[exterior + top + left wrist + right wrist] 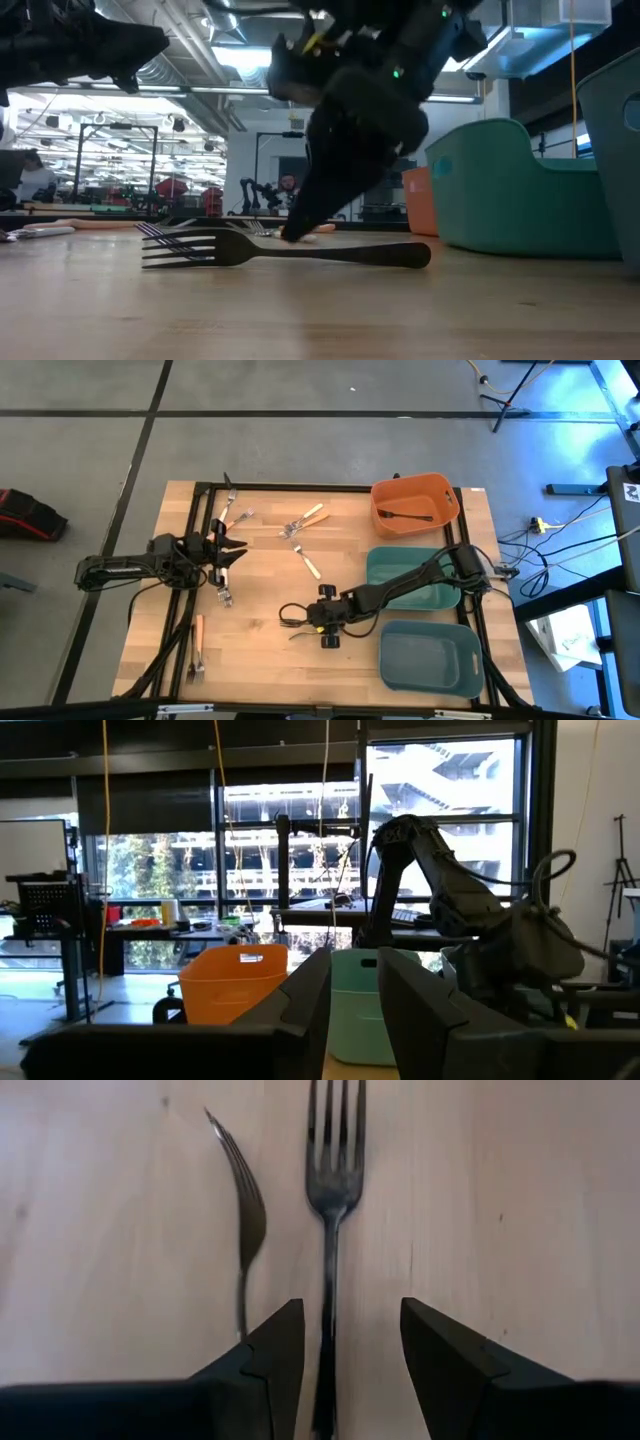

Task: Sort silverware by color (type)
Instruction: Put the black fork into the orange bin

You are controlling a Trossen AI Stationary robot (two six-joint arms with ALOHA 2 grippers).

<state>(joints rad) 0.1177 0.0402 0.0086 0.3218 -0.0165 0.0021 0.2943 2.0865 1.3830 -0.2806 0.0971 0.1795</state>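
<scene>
Two dark forks lie side by side on the wood in front of my right gripper (312, 618). One lies flat (330, 1230) with its handle running back between the open fingers, which stand on either side without touching it. The other rests on its edge (245, 1220), and its handle end goes out of sight under one finger. The low view shows a dark fork (280, 250) flat on the table, with the right gripper (300, 225) slanting down just behind it. My left gripper (232, 552) waits open above the table's left part, near a silver fork (225, 595).
An orange bin (447, 495) at the far right holds a dark fork (405, 515). Two teal bins (385, 560) (470, 660) stand at the right edge. Orange-handled forks (308, 515) (308, 563) (198, 640) and silver forks (228, 490) lie scattered over the left and middle.
</scene>
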